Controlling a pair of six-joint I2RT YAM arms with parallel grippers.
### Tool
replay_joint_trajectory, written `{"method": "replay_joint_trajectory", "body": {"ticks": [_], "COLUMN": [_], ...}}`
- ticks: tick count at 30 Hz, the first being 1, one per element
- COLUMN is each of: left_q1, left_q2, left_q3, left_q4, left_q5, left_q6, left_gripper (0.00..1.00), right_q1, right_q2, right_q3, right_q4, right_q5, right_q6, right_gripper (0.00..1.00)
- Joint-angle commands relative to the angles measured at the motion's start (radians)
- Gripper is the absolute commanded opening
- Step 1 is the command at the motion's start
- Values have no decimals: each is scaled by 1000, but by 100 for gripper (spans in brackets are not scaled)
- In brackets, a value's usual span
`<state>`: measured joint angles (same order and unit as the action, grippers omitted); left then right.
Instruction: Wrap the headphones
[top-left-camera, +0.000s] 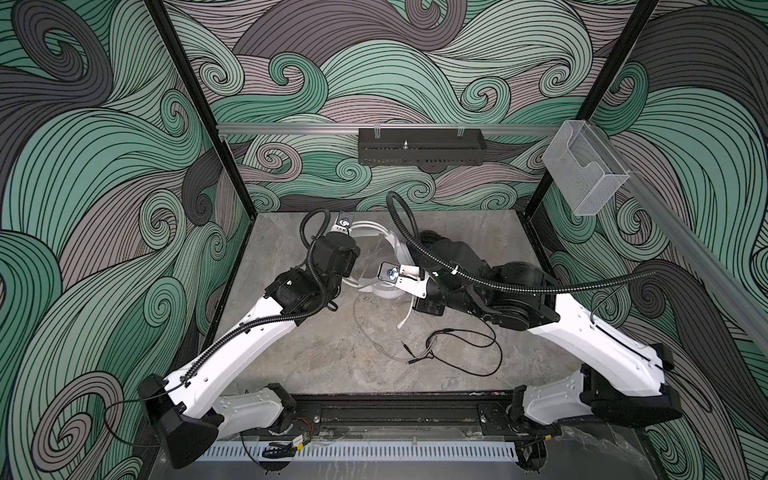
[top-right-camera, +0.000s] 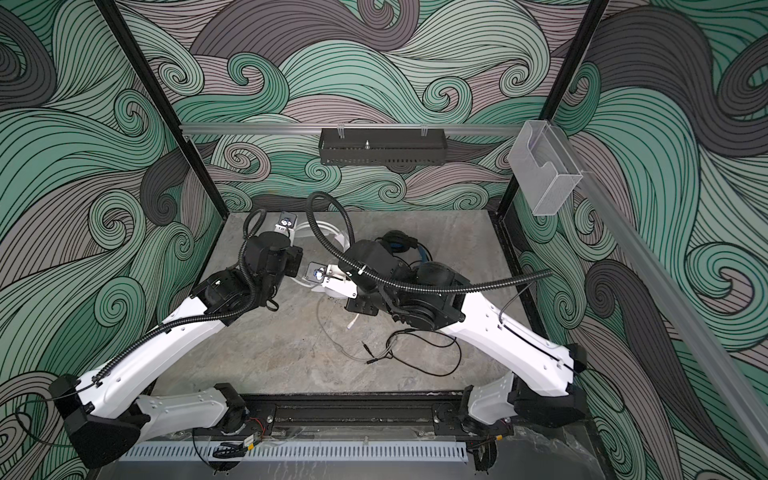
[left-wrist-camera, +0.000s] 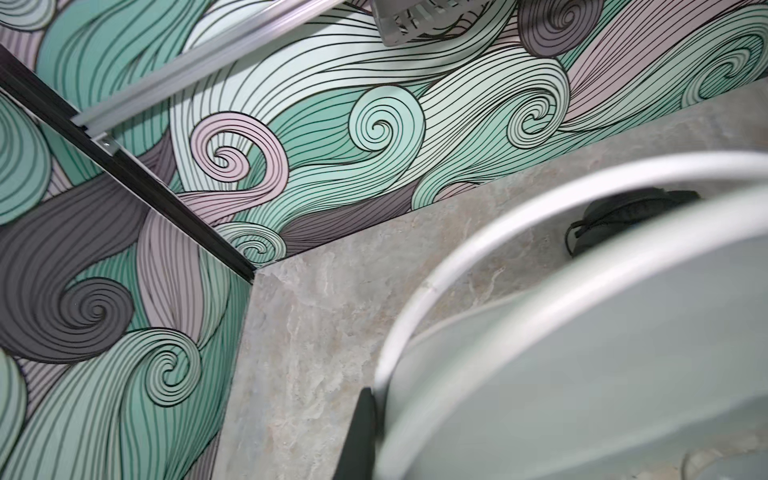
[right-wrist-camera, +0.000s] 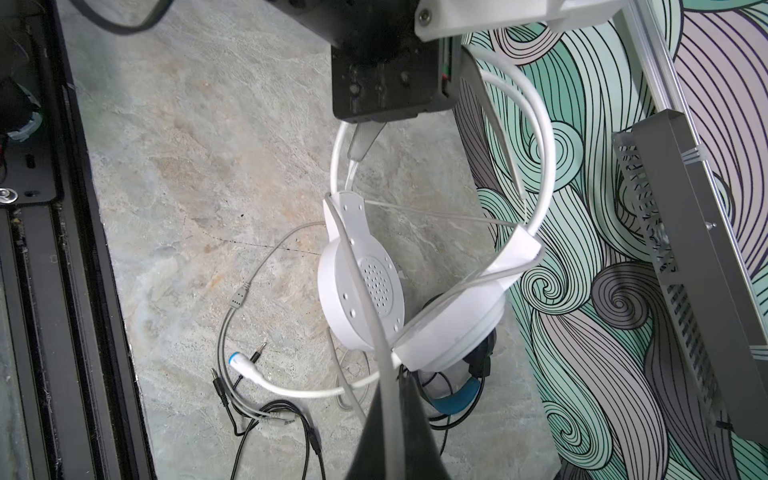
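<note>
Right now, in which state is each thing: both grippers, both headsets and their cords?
left gripper: shut on the white headset, at its headband.
right gripper: shut on the pale cord.
white headset: held, cord not wound up.
pale cord: part lies loose on the table.
black headset: lies on the table, not held.
black cord: loose on the table.

The left gripper (right-wrist-camera: 362, 143) pinches the white headset (right-wrist-camera: 374, 299) by its band, above the black headset (right-wrist-camera: 457, 401); the pale cord (right-wrist-camera: 357, 282) enters the closed right gripper (right-wrist-camera: 392, 415).

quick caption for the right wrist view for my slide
All-white over-ear headset held by its headband in the left tool, pale thin cord trailing onto the grey marbled table.
</note>
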<state>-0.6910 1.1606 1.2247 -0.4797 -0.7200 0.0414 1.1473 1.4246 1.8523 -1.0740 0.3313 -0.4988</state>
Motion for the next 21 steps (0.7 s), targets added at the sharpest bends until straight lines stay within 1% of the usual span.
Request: {"method": "replay_joint_trajectory", "body": {"ticks": [1, 4, 6, 8, 10, 15, 18, 21], "left_q1": [-2, -2, -3, -4, -4, -4, -2, -2], "left_q2": [-35, -36, -25, -16, -7, 28, 66, 101], "left_q3": [2, 10, 30, 46, 62, 81, 106, 140], "left_q4": [90, 90, 66, 56, 56, 110, 147, 174], "left_q5": [-101, -87, -74, -78, -107, -160, -202, -230], "left_q6": [36, -8, -59, -102, -131, -140, -145, -127], "left_gripper": [0, 0, 0, 0, 0, 0, 0, 0], "right_q1": [5, 5, 9, 12, 13, 14, 14, 12], "right_q2": [-8, 7, 14, 19, 20, 20, 11, -7], "right_q3": [63, 93, 88, 76, 61, 39, 10, -18], "right_q4": [-25, -20, 11, 48, 79, 105, 115, 115], "right_q5": [-29, -89, -160, -207, -259, -355, -383, -359], "right_q6": [15, 84, 153, 216, 276, 378, 427, 434], "right_gripper": [0, 0, 0, 0, 0, 0, 0, 0]}}
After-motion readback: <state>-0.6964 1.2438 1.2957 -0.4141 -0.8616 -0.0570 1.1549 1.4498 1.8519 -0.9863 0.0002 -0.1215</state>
